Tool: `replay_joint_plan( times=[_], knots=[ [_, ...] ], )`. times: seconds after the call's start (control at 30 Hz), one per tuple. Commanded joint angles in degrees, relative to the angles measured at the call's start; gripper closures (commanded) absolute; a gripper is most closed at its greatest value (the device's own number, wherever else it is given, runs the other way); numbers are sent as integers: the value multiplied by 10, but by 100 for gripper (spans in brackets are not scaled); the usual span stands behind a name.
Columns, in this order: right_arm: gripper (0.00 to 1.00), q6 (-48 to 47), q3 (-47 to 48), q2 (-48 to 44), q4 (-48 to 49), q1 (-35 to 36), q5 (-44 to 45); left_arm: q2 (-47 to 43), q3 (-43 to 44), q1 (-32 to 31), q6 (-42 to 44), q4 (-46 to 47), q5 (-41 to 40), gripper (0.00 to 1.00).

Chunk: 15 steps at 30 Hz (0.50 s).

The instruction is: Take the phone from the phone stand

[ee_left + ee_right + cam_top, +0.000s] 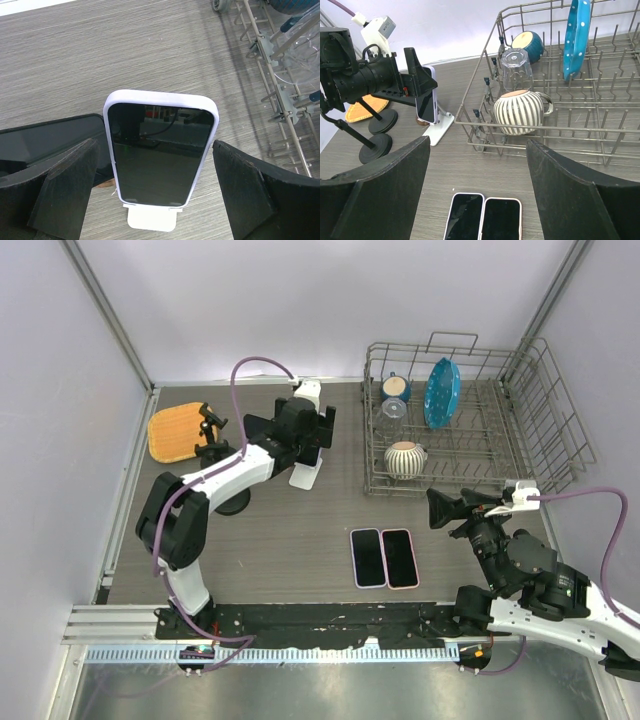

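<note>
the table [300, 530] has a grey-brown wood-grain top with a metal strip along its near edge, and it is enclosed by pale walls [300, 300] carried on metal frame posts [105, 305]. a wire dish rack [445, 483] stands at the right rear and holds a striped mug [405, 457], an upturned clear glass [392, 408], a dark blue cup [396, 388] and a blue plate [441, 392] set on edge. an orange mat [175, 432] lies at the left rear. two spare handsets [385, 558] lie flat and side by side at the centre front, screens up and dark. the phone [161, 155], in a pale lilac case, rests in the white phone stand [152, 219] at the centre rear, leaning back with its dark screen facing the left wrist camera. the left gripper [155, 165] is positioned around it with the jaws fully spread and nothing clamped: one finger stands just beside each long edge of the phone, a narrow gap shows on the left side, and contact on the right side cannot be confirmed. the right gripper [477, 165] hangs above the table in front of the dish rack, jaws released and grasping nothing, well apart from the phone. the small coloured tag [197, 650] at the left arm's base is too small to read.
</note>
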Motion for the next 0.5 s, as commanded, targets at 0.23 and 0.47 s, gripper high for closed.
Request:
replay_joint_plan(
  times=[0.23,0.47],
  knots=[
    [17,-9,5,10,12,-1,12,12,-3,1,-4,35,11,1],
    [17,-9,5,10,12,-1,13,15,-3,1,-3,34,11,9]
  ],
)
